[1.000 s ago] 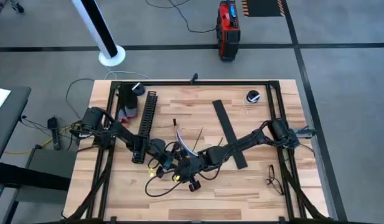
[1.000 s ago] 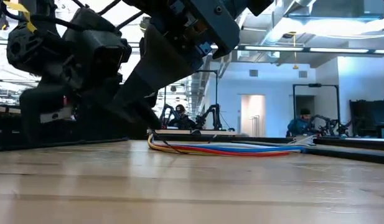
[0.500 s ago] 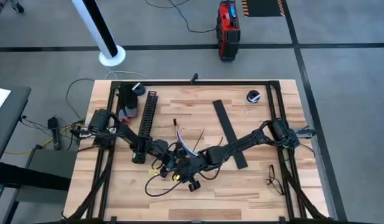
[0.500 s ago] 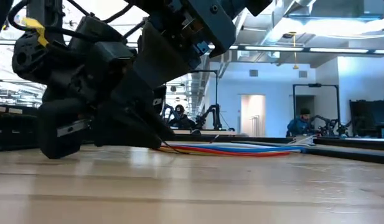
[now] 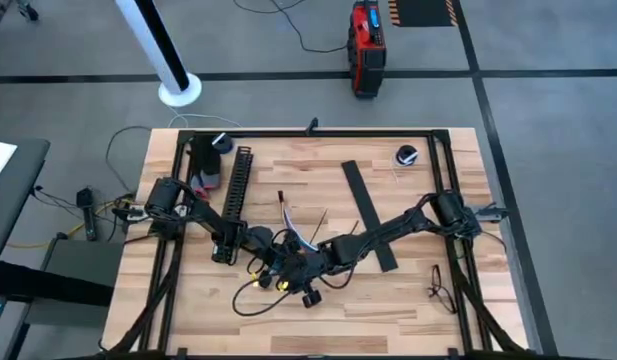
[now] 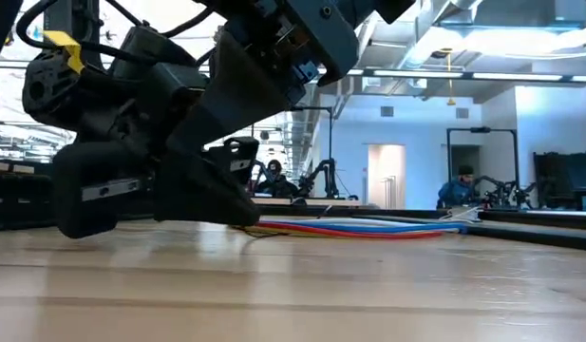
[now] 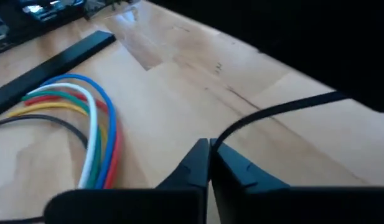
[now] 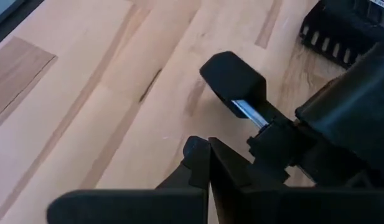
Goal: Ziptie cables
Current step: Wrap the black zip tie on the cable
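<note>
The cables [image 5: 293, 228] are seen lying on the wooden table [image 5: 408, 300], near its middle, just beside the lower end of the long black comb-slotted channel [image 5: 235, 192] and between that channel and the flat black strip [image 5: 368, 213]. In the low view the cables [image 6: 368, 226] are laid flat on the wood as a bundle of white, blue, red and yellow strands. In the left wrist view their looped end [image 7: 92, 134] is shown resting on the boards, with blue, white, green, red and yellow wires bent round together. The left gripper [image 5: 260, 252] is held low over the table just beside the channel's lower end and beside the cables; its fingers [image 7: 198, 165] are pressed together, with a thin black strand pinched between them. The right gripper [image 5: 286, 262] is placed just beside the left one, on the side away from the channel, and its fingers [image 8: 201, 163] are likewise pressed together, but with nothing seen between them. In the right wrist view the left gripper [image 8: 238, 87] is shown close in front of those fingers, above bare wood. A loose black cord [image 5: 250, 303] is curled on the table nearer the front edge than the channel.
</note>
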`<action>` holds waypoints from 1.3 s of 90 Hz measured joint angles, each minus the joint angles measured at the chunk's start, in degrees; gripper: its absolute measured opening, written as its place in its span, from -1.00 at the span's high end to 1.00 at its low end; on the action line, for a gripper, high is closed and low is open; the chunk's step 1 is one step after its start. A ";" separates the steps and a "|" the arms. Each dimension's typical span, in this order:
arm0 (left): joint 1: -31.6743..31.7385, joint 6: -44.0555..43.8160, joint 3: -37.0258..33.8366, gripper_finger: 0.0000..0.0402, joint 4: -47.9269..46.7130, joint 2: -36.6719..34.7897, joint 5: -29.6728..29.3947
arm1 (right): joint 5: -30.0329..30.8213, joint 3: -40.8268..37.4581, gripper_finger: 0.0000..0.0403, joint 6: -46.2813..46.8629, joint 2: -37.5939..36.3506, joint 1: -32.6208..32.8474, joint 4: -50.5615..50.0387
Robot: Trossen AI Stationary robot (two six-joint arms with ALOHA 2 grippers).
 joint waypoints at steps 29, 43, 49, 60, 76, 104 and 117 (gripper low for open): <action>0.01 -3.53 -0.04 1.00 -0.24 0.00 3.66 | -0.21 0.00 0.94 2.66 0.00 0.46 -0.62; -0.02 -4.55 -0.04 1.00 -0.25 0.00 4.30 | -0.20 0.00 0.72 4.92 0.00 0.84 -0.68; -0.02 -5.02 -0.04 1.00 -0.25 0.00 4.48 | -0.32 0.00 0.61 5.99 0.00 0.88 -0.76; -0.02 -5.27 -0.04 1.00 -0.50 0.00 4.62 | -0.39 1.22 0.40 6.05 0.00 0.86 -2.01; -0.02 -5.73 -0.04 1.00 -1.88 -0.04 4.63 | -0.43 4.06 0.20 6.05 0.00 0.94 -6.10; -0.02 -5.90 -0.04 1.00 -2.85 -0.04 4.98 | -0.56 7.96 0.18 6.08 0.00 1.64 -13.84; -0.02 -6.13 -0.04 1.00 -2.89 -0.05 5.10 | -0.17 9.85 0.25 6.03 0.00 2.02 -19.03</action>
